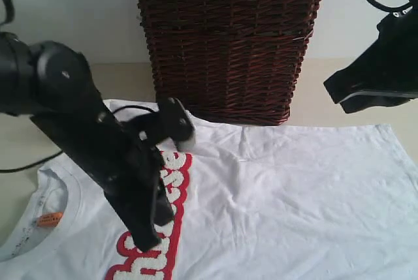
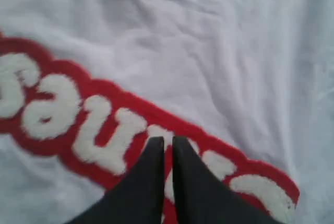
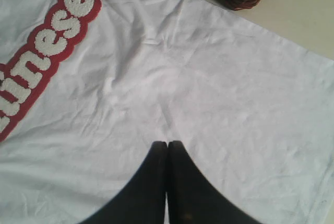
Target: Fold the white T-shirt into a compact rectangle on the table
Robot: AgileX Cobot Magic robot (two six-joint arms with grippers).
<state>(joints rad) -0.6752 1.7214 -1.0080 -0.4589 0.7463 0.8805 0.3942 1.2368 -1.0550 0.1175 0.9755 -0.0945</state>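
I can't see inside the wicker basket [image 1: 228,45]. The white T-shirt [image 1: 294,188] lies flat on the table [image 1: 130,77] just before it, with its long axis across the exterior view and its collar [image 1: 77,195] leftward. The left gripper [image 2: 168,144] and right gripper [image 3: 167,145] are over it, the left's jaws slightly apart, the right's pressed together.

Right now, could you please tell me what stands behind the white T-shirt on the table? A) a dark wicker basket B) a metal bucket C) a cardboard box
A: a dark wicker basket with lace trim stands on the table just beyond the white T-shirt.
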